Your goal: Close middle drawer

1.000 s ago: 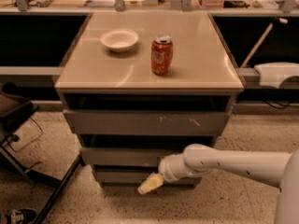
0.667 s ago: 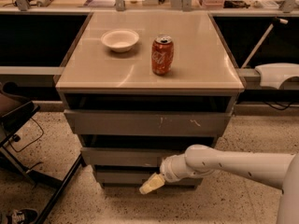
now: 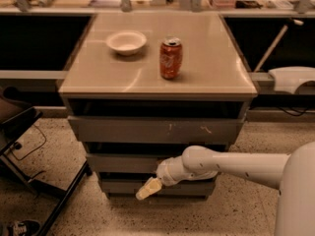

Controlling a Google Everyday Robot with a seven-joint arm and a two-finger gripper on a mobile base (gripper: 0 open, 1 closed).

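The cabinet shows three grey fronts under its tan top. The top front with pale scratch marks (image 3: 152, 130) juts out furthest. Below it the middle drawer (image 3: 123, 163), plain and grey, stands slightly out from the body, with a dark gap above it. The lowest front (image 3: 123, 186) sits beneath. My white arm reaches in from the right, across the middle drawer's right half. My gripper (image 3: 147, 189), with cream fingertips, hangs just in front of and slightly below the middle drawer front, over the lowest front.
A red soda can (image 3: 171, 58) and a white bowl (image 3: 126, 42) stand on the cabinet top (image 3: 206, 58). A black chair frame (image 3: 29, 181) stands on the speckled floor at left. A white object (image 3: 293, 77) sits on a ledge at right.
The gripper has shifted slightly to the left; the drawers look unchanged.
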